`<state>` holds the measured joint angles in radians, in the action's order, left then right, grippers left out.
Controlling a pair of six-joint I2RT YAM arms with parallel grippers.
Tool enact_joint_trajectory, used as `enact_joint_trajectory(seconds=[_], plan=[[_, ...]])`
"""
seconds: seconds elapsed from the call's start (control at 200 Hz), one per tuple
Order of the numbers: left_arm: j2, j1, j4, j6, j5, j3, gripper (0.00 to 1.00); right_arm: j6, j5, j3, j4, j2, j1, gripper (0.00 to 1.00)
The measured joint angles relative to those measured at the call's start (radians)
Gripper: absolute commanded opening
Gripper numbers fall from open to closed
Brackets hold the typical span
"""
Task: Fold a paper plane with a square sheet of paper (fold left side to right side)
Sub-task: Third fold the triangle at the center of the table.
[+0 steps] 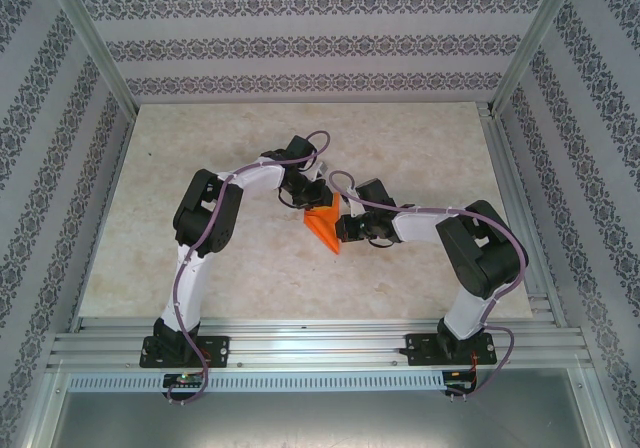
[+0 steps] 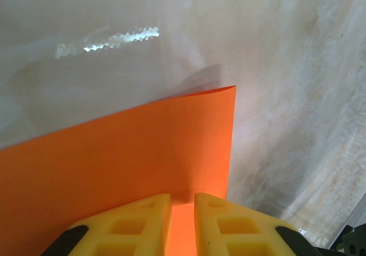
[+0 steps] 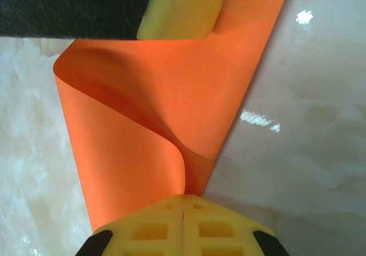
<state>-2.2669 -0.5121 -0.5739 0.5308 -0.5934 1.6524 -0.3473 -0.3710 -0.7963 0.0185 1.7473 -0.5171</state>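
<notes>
**Top view.** We see the left arm (image 1: pixel 205 218) and the right arm (image 1: pixel 480 248) bent inward so that their tips meet at the centre of the frame, over the pale marbled surface (image 1: pixel 180 148). The paper (image 1: pixel 322 226) shows there as a small orange wedge, its point turned toward the lower edge. It lies between the left fingers (image 1: pixel 318 200), just above it, and the right fingers (image 1: pixel 345 230), just to its right.

**Left wrist view.** The left fingers (image 2: pixel 183 198), at the bottom edge, stand a narrow slit apart with the paper (image 2: pixel 114 164) in the slit, and we read this as not yet a grip on the sheet. The sheet covers the lower left of the frame. Its free corner reaches just right of centre, with a faint shadow on the surface (image 2: pixel 297 96) above it.

**Right wrist view.** The right fingers (image 3: pixel 183 210), at bottom centre, are pressed together on the paper (image 3: pixel 171 96), whose curl runs into their seam. The sheet bows over at the left. At top centre a yellow finger of the left arm touches its upper part
</notes>
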Motion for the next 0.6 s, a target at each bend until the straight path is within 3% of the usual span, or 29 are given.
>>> enact_joint_trajectory(seconds=[0.24, 0.6], plan=[[0.000, 0.000, 0.000, 0.000, 0.000, 0.000, 0.20, 0.000, 0.003, 0.000, 0.001, 0.000, -0.006, 0.00], [0.000, -0.005, -0.071, -0.027, 0.022, 0.051, 0.33, 0.002, 0.012, -0.019, 0.024, 0.012, -0.013, 0.00]])
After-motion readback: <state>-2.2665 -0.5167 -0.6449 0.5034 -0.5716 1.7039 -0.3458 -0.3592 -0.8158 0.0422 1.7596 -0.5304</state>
